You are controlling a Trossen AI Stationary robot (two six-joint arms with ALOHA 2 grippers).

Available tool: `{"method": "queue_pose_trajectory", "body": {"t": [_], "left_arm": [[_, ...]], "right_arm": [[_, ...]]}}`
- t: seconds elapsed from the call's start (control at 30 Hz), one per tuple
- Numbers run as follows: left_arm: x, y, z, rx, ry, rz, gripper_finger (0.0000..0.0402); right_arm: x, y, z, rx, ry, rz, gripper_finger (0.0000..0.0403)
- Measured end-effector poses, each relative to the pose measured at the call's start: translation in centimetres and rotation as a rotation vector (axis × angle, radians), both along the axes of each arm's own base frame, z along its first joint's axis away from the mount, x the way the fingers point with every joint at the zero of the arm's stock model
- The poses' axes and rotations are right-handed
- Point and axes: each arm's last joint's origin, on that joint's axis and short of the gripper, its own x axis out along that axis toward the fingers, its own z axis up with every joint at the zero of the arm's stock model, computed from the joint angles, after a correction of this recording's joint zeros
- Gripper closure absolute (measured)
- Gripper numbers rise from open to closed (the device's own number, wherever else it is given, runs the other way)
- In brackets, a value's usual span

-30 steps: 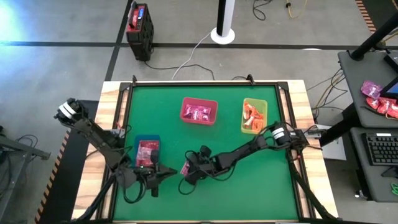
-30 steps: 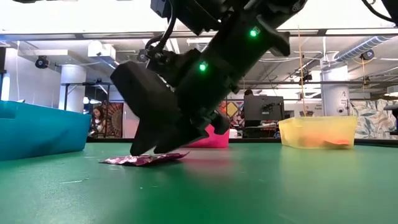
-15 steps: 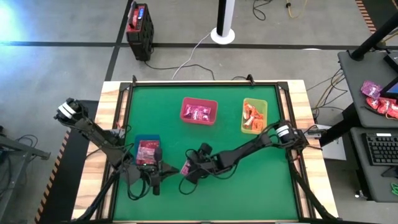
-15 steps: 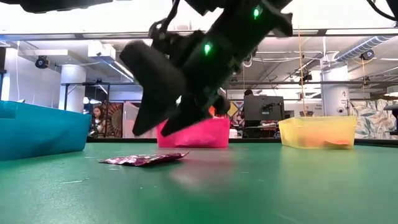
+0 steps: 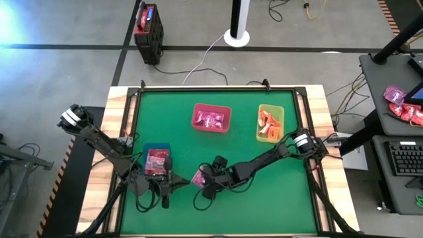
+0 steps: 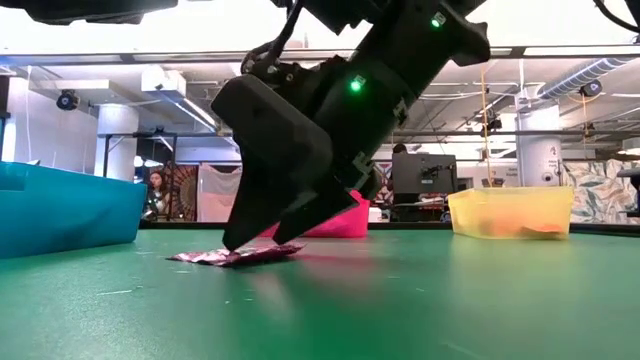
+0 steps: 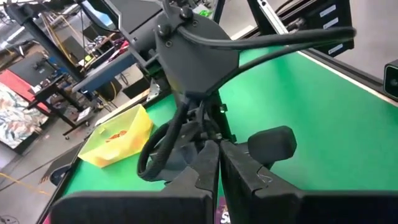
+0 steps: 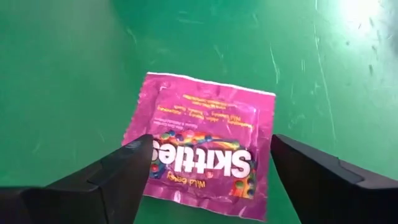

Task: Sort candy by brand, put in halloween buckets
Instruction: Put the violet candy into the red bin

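Observation:
A magenta-pink candy packet (image 8: 208, 146) with white print lies flat on the green table (image 5: 264, 198), near the middle of its near half (image 5: 198, 177). My right gripper (image 8: 211, 149) is open and low over it (image 6: 262, 240), one finger at each side. My left gripper (image 5: 176, 181) is shut (image 7: 219, 155), just left of the packet and beside the dark blue bin (image 5: 156, 160), which holds pink packets. The pink-red bin (image 5: 211, 118) and the lime green bin (image 5: 269, 123) stand at the far side with candy inside. My right gripper comes at the packet from above, slanting, with its fingers astride the packet's width. One fingertip (image 8: 140, 155) overlaps the packet's near corner (image 8: 155, 163); the other (image 8: 280, 146) stands just off its opposite edge. Whether the tips press on it, I cannot tell. The packet lies flat.
A raised black frame (image 5: 218, 88) borders the table. A black-and-red box (image 5: 147, 26) and a white pole base (image 5: 236, 36) sit on the floor beyond it. More pink and red packets (image 5: 402, 104) lie on a side desk to the right. Open green surface lies near and right.
My right gripper lifted off the packet about half a second ago, then came back down over it, ending slightly nearer and to the right. The packet has stayed flat in the same spot.

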Motion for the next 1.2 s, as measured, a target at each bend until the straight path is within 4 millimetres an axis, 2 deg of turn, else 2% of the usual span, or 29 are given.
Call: {"method": "queue_pose_trajectory", "body": {"t": [0.23,0.37,1.07,1.2], "left_arm": [[0.0,0.0,0.0,-0.012,0.0,0.003,0.0402],[0.0,0.0,0.0,-0.012,0.0,0.003,0.0402],[0.0,0.0,0.0,-0.022,0.0,0.008,0.0402],[0.0,0.0,0.0,-0.027,0.0,0.009,0.0402]], "right_arm": [[-0.5,-0.2,-0.8,0.024,0.01,-0.039,0.0108],[-0.8,-0.3,-1.4,0.032,-0.014,-0.046,0.0134],[-0.9,-0.4,-1.7,0.005,-0.031,-0.009,0.0359],[-0.9,-0.4,-1.4,-0.038,-0.04,-0.004,0.0391]]}}
